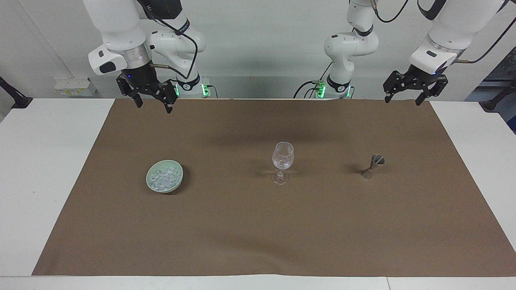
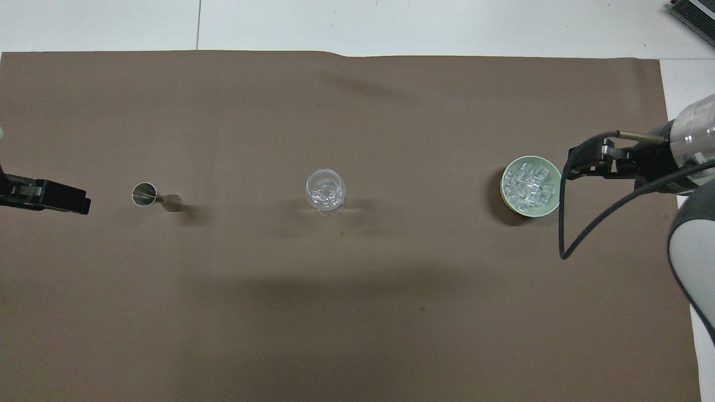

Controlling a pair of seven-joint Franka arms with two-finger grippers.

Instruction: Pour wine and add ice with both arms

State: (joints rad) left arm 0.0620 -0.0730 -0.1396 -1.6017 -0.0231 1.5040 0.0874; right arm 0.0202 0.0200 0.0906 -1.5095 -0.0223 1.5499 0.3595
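A stemmed glass (image 1: 283, 160) (image 2: 325, 191) stands mid-mat with a few chunks of ice (image 2: 324, 194) in it. More ice (image 1: 163, 177) (image 2: 529, 183) fills a pale green bowl (image 1: 163, 190) (image 2: 532, 211) toward the right arm's end. A metal jigger (image 1: 373, 165) (image 2: 156, 196) stands toward the left arm's end. I cannot make out any wine. My right gripper (image 1: 154, 107) (image 2: 597, 162) hangs open and empty, high over the mat's edge by its base. My left gripper (image 1: 403, 101) (image 2: 56, 196) waits open and empty over the mat's corner by its own base.
A brown mat (image 1: 258, 233) covers most of the white table (image 1: 40, 161). Glass, bowl and jigger stand in one row across it, well apart. Black cables trail from both wrists.
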